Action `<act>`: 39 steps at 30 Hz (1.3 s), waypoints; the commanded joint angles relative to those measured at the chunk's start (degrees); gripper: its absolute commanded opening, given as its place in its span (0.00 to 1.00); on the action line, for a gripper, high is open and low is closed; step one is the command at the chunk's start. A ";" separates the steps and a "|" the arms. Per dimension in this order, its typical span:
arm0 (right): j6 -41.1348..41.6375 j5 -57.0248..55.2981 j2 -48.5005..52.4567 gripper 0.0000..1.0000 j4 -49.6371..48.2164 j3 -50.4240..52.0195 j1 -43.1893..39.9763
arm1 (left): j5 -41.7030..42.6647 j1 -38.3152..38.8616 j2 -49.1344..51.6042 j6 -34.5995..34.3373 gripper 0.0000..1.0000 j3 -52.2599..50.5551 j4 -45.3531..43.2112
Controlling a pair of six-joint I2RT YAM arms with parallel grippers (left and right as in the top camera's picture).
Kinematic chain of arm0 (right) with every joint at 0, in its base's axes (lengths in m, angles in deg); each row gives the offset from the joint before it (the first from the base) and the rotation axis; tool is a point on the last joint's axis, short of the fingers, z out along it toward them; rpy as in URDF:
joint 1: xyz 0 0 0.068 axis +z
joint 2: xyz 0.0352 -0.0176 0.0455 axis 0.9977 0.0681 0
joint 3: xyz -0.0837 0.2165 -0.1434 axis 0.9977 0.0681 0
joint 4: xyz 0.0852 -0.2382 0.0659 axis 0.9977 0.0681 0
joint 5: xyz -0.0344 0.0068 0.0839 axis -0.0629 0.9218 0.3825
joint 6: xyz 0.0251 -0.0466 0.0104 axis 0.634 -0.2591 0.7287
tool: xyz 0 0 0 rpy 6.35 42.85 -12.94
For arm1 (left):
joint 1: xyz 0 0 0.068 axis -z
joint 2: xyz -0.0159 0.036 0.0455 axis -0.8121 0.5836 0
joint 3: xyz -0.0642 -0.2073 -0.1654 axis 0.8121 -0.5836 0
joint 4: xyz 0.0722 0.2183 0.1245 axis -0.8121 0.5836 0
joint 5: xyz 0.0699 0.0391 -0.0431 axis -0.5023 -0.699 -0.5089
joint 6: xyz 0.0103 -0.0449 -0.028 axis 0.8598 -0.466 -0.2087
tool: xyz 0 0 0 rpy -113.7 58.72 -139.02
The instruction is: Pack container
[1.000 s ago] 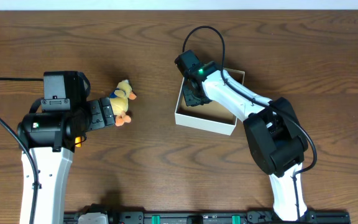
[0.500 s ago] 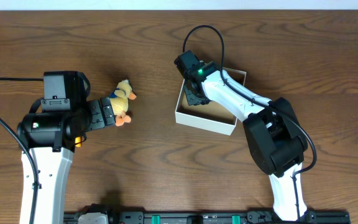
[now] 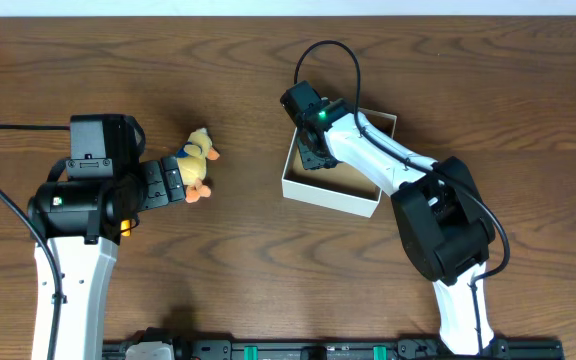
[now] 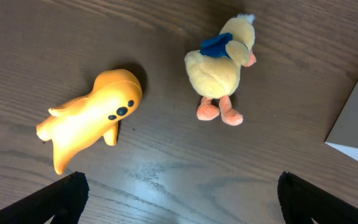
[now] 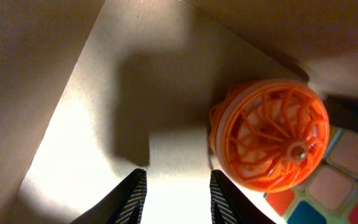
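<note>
Barely anything has shifted in the last second: the right wrist has nudged slightly toward the far left corner of the container (image 3: pixel 330 198), and the left arm sits where it was. I count one container, a square shallow cardboard box with thin white walls and a matte brown inside, lying right of centre on the dark wood-grain table (image 3: pixel 268 270). Two things rest inside it, touching each other: one round orange ball (image 5: pixel 269 137) of hard ribbed plastic with spokes, and one puzzle cube (image 5: pixel 347 162) of flat coloured tiles. The right gripper (image 5: pixel 174 180) is down in the box beside the ball, its two fingers (image 5: pixel 132 196) set narrowly apart with only bare cardboard between them. Outside, left of the box and apart from it, lie two toys: one fuzzy yellow plush duck (image 4: pixel 219 68) with a blue patch and pink feet, and one smooth, glossy orange figure (image 4: pixel 89 118) with dark dot eyes. The left gripper (image 4: pixel 179 199) hangs over them spread wide, holding nothing.
</note>
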 commanded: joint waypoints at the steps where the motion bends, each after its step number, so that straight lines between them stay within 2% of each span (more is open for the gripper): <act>1: -0.24 2.73 -4.68 0.36 1.36 -2.58 0.72 | -0.22 -0.28 0.35 0.33 0.99 1.05 0.09; 10: 0.13 0.11 -15.89 0.34 3.69 -3.43 -0.90 | -0.22 -0.28 0.37 0.33 0.99 1.05 0.09; 15: 11.45 -6.56 -19.93 0.20 9.68 -3.43 -6.12 | -0.22 -0.28 0.37 0.33 0.99 1.05 0.11; 18: 18.12 -5.84 -19.82 0.19 14.49 -3.37 -10.86 | -0.22 -0.28 0.37 0.33 0.99 1.05 0.11; 20: 19.80 -5.01 -19.23 0.15 16.85 -3.26 -13.64 | -0.24 -0.28 0.37 0.33 0.99 1.05 0.11; 29: 19.04 -0.94 -13.68 0.14 19.87 -3.23 -19.39 | -0.22 -0.28 0.39 0.33 0.99 1.05 0.11; 39: 11.41 6.49 -4.31 0.15 12.04 -3.23 -19.58 | -0.22 -0.28 0.39 0.33 0.99 1.05 0.11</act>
